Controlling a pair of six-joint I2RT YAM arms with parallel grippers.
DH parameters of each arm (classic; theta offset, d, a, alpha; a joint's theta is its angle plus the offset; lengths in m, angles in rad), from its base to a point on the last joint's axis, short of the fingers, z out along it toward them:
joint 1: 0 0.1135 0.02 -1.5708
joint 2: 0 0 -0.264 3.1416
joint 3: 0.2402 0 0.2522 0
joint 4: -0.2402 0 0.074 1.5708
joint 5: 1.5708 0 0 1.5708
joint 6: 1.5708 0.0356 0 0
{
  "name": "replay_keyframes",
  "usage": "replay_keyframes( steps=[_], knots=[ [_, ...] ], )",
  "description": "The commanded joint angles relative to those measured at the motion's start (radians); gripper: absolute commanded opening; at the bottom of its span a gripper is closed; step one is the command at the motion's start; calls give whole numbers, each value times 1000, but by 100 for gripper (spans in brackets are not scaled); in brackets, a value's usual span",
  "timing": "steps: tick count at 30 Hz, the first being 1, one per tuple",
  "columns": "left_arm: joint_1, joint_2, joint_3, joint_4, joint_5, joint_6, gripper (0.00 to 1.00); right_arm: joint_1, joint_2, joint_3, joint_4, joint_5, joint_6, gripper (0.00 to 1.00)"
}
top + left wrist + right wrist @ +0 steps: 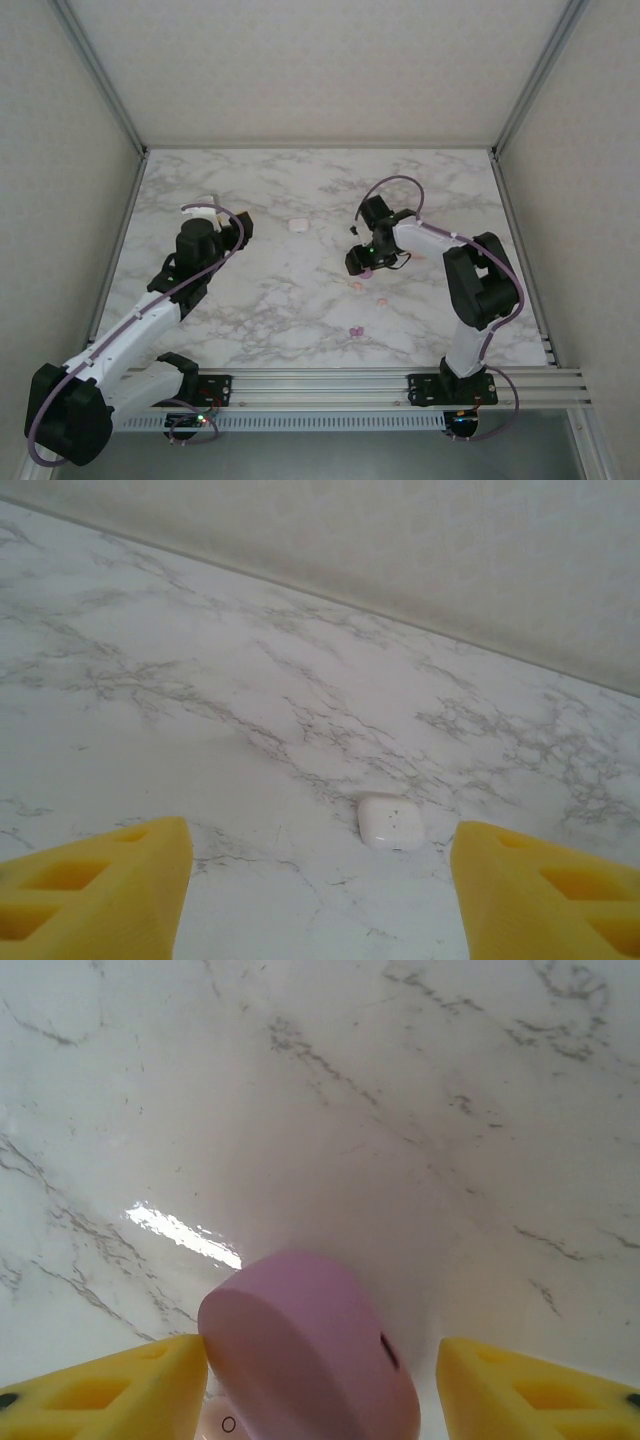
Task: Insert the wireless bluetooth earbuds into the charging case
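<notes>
A pink charging case (310, 1360) sits between the fingers of my right gripper (320, 1385). The left finger (120, 1390) touches the case; the right finger (530, 1390) stands a little apart from it, so the gripper is open around the case. From above, that gripper (364, 264) is low over the table's middle right. Tiny earbuds lie near it: two peach-pink ones (358, 285) (381, 298) and a purple one (355, 330). My left gripper (320, 880) is open, and a shut white case (390, 822) lies on the table just ahead of it.
A pale pink pebble-like piece (296, 225) lies mid-table between the arms. The marble table (300, 300) is bounded by white walls on the left, back and right. The left gripper (212, 216) is over the left part of the table.
</notes>
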Motion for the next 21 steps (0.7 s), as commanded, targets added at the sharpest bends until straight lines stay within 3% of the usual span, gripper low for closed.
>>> replay_keyframes(
  steps=[1, 12, 21],
  knots=[
    [12, -27, 5, 7, -30, 15, 69, 21, 20, 34, -60, 101, -62, 61],
    [20, -29, 16, -17, -15, 11, 69, 32, 48, 68, -90, 189, -44, 63],
    [21, 0, 38, -17, 27, 5, 69, 33, -5, -5, -62, 157, 3, 53]
  ],
)
